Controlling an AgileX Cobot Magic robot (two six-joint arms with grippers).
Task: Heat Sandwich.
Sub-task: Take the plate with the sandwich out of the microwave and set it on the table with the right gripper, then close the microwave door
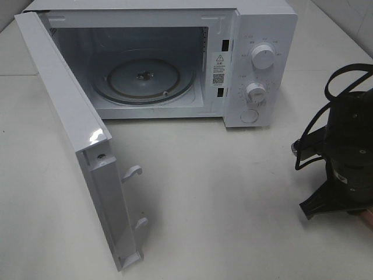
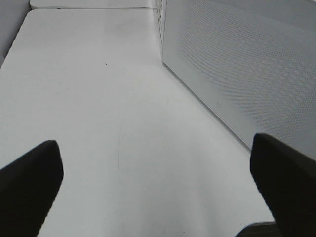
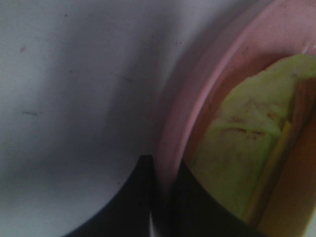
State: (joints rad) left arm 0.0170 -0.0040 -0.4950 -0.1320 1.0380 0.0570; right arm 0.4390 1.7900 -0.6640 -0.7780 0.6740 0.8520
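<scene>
Two dark fingers of the right gripper (image 3: 160,197) are pressed together on the rim of a pink plate (image 3: 197,94), one finger outside the rim and one inside. On that plate the sandwich (image 3: 237,148) is seen close up and blurred: a pale yellow-green layer with a yellow edge beside it. In the high view this arm (image 1: 347,151) is seen at the right edge of the white table (image 1: 221,192), and the plate is mostly hidden beneath it. The left gripper (image 2: 158,182) is held wide open with nothing between its fingers, above bare table just beside the perforated white door (image 2: 237,64). A white microwave (image 1: 256,35) is set at the back of the table; its door (image 1: 76,134) is swung fully open, and a glass turntable (image 1: 145,79) is shown inside the cavity.
</scene>
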